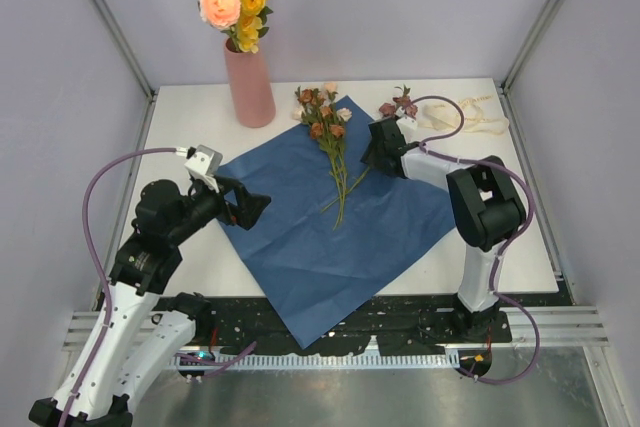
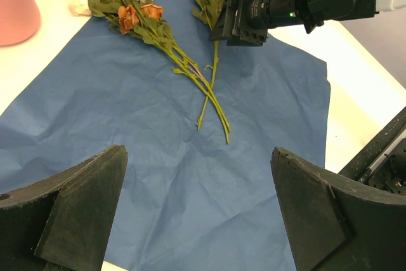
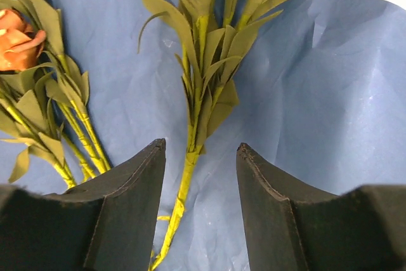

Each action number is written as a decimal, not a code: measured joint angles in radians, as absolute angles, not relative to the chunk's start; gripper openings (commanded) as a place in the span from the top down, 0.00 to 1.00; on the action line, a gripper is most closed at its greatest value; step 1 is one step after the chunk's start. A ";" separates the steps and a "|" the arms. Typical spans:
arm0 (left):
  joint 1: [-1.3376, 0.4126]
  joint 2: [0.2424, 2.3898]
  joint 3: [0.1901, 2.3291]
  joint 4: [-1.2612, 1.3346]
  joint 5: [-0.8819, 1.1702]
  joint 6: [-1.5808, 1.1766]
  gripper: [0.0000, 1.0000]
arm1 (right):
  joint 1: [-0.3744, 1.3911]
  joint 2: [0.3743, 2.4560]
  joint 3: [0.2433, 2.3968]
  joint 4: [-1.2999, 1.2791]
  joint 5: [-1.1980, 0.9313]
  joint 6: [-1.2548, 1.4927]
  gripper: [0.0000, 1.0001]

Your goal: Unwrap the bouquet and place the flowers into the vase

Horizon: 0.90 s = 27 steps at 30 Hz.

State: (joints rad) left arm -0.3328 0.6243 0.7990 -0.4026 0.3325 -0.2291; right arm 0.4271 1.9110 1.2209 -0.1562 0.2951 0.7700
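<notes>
Loosely, the right fingers (image 3: 127, 214) stand about half apart on either side of one green stem (image 3: 189, 163). Blue paper shows between each finger and the stalk, so they grip nothing yet. They straddle it just below the leaves, where the stalk is bare. I judge that spot was chosen so the fingers close on the stalk and not on foliage. This stem carries the mauve blooms (image 1: 401, 105) and lies at the far right edge of the blue paper (image 1: 320, 247). Just beside it lie the rust sprigs (image 1: 322, 125), and lower down their stalks cross it, so lifting one may drag the other. The paper is spread flat under both, and the cream ribbon (image 1: 478, 117) lies loose on the table (image 1: 520, 247) at the far right, so the unwrapping looks finished. The left fingers (image 2: 82, 201) are spread as wide as they go and hold nothing. They hover over the near left part of the sheet, well apart from the stems, seemingly kept clear of the other arm's work. The vase (image 1: 249, 82) stands upright at the far left, off the paper, with yellow and peach flowers (image 1: 235, 2) in it. No brand, label or writing can be read anywhere.
</notes>
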 measured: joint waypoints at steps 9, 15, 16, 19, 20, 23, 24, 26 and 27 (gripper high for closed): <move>-0.333 0.623 0.796 -0.403 0.332 -0.227 0.00 | 0.412 1.971 1.243 -0.107 0.260 0.793 0.63; -0.333 0.615 0.794 -0.403 0.332 -0.227 0.00 | 0.410 1.975 1.242 -0.094 0.263 0.794 0.89; -0.333 0.615 0.794 -0.403 0.332 -0.227 0.01 | 0.410 1.975 1.240 -0.082 0.265 0.791 0.95; -0.333 0.615 0.794 -0.403 0.333 -0.227 0.01 | 0.410 1.963 1.214 -0.030 0.268 0.780 0.94; -0.333 0.615 0.794 -0.403 0.333 -0.227 0.01 | 0.410 1.954 1.202 -0.018 0.268 0.774 0.94; -0.333 0.615 0.794 -0.402 0.332 -0.227 0.01 | 0.411 1.915 1.183 -0.007 0.285 0.750 0.95; -0.333 0.615 0.794 -0.402 0.333 -0.227 0.01 | 0.413 1.898 1.182 -0.007 0.297 0.735 0.94; -0.333 0.615 0.793 -0.402 0.333 -0.227 0.01 | 0.418 1.861 1.182 -0.006 0.324 0.709 0.95; -0.333 0.615 0.792 -0.402 0.333 -0.227 0.01 | 0.424 1.839 1.182 -0.003 0.342 0.693 0.94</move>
